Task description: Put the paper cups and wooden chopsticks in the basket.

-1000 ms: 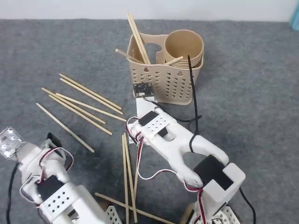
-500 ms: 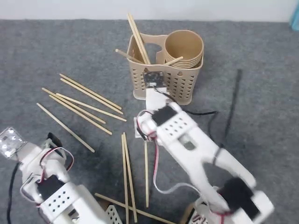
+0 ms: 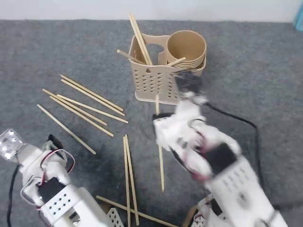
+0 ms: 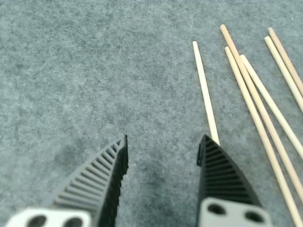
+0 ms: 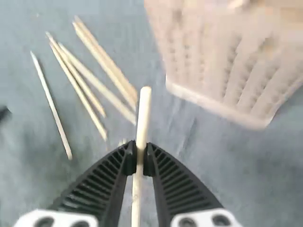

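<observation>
1. The right gripper [image 5: 138, 158] was clamped on one chopstick [image 5: 142, 113], with a finger pressed to the wood on either side
2. From above, that chopstick [image 3: 161, 170] ran lengthwise in front of the basket [image 3: 156, 82]. Its far end was near the basket's front wall, and the arm gripped its upper part. Whether its near end touched the carpet [image 3: 265, 94] could not be told
3. The basket stood at the far side of the carpet. A stack of cups [image 3: 187, 45] sat in its right compartment
4. Stored chopsticks [image 3: 140, 35] leaned in the left compartment and poked well above the rim. Two more tips jutted out lower down, one on each side of the divider
5. The left gripper [image 4: 164, 142] hung spread wide over the carpet, with nothing between its fingers. A loose chopstick [image 4: 204, 90] ran out from behind one fingertip
6. Several fanned chopsticks [image 3: 87, 105] lay flat on the carpet, left of the basket and well apart from it
7. A pair [image 3: 129, 175] lay side by side between the two arms, just beside the held chopstick
8. A single chopstick [image 3: 137, 213] lay slantwise across the near ends of the pair
</observation>
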Tool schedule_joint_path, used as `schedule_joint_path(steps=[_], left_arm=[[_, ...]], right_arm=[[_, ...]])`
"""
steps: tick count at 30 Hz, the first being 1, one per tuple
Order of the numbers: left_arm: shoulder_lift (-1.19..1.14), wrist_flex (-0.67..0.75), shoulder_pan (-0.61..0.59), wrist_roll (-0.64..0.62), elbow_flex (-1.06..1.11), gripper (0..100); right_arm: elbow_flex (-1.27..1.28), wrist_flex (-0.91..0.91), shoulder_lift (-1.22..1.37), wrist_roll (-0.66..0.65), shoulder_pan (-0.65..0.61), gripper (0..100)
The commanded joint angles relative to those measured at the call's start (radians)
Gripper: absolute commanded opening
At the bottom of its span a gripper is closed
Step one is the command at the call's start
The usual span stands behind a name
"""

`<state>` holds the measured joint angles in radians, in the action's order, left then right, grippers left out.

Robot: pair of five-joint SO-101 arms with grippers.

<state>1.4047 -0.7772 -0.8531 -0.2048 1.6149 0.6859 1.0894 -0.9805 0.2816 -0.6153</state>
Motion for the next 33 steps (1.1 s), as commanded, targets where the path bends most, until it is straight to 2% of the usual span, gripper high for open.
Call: schedule_joint_path(steps=[1, 5, 11, 14, 17, 25, 33], left_arm=[[0.015, 0.002, 0.008, 0.015, -0.015, 23], [0.017, 0.003, 0.008, 0.015, -0.012, 23], [0.017, 0.003, 0.008, 0.015, -0.010, 23], [0.017, 0.003, 0.008, 0.017, -0.010, 23], [0.017, 0.003, 0.008, 0.017, -0.010, 23], [0.017, 0.003, 0.008, 0.017, -0.010, 23], [0.017, 0.003, 0.008, 0.017, -0.010, 23]], right_arm=[[-0.003, -0.093, -0.226, -0.077, 0.053, 0.8], [0.031, -0.311, -0.335, -0.181, 0.099, 0.8], [0.164, -0.877, -0.334, -0.370, 0.099, 0.9], [0.195, -1.141, -0.262, -0.453, 0.099, 0.9], [0.167, -1.311, -0.127, -0.522, 0.099, 0.9], [-0.097, -1.374, 0.291, -0.545, 0.105, 0.9], [-0.121, -1.371, 0.541, -0.531, 0.156, 0.9]])
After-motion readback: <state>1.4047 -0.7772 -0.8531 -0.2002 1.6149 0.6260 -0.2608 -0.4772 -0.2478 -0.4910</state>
